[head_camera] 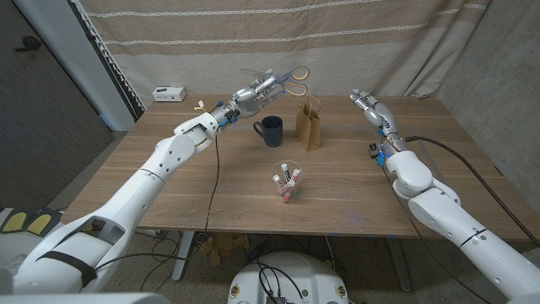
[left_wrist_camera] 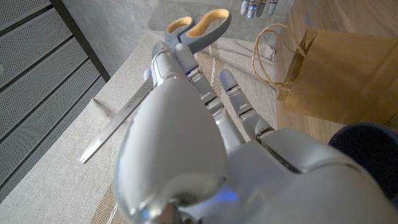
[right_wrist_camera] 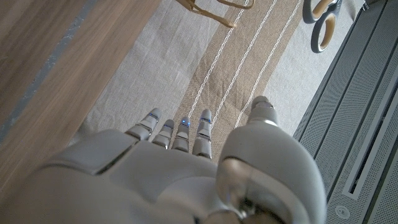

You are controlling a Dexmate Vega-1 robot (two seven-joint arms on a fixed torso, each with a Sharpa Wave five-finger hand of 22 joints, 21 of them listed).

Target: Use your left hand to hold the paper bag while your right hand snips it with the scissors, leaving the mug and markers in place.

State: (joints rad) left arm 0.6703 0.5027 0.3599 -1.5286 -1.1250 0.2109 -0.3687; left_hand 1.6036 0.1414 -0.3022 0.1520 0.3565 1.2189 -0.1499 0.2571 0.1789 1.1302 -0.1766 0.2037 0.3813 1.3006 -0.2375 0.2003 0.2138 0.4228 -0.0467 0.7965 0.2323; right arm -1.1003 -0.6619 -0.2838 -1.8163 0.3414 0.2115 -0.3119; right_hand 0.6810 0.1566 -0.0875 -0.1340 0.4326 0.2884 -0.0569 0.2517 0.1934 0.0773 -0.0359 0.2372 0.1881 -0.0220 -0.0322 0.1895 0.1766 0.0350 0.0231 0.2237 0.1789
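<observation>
While the left hand (head_camera: pixel 257 93) holds one pair of scissors (head_camera: pixel 289 78) raised behind the mug (head_camera: pixel 270 131), the right hand (head_camera: pixel 369 105) hovers empty, fingers loosely spread, beside one paper bag (head_camera: pixel 309 125).

Mug (left_wrist_camera: pixel 373 155) cut by edge; scissors (right_wrist_camera: pixel 324 22) handles partly cropped.

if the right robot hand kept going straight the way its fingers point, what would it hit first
Probably nothing on the table: the right robot hand points past the table's far edge toward the beige curtain, so the curtain likely comes first. The paper bag sits off to its side. Depth is unclear.
</observation>
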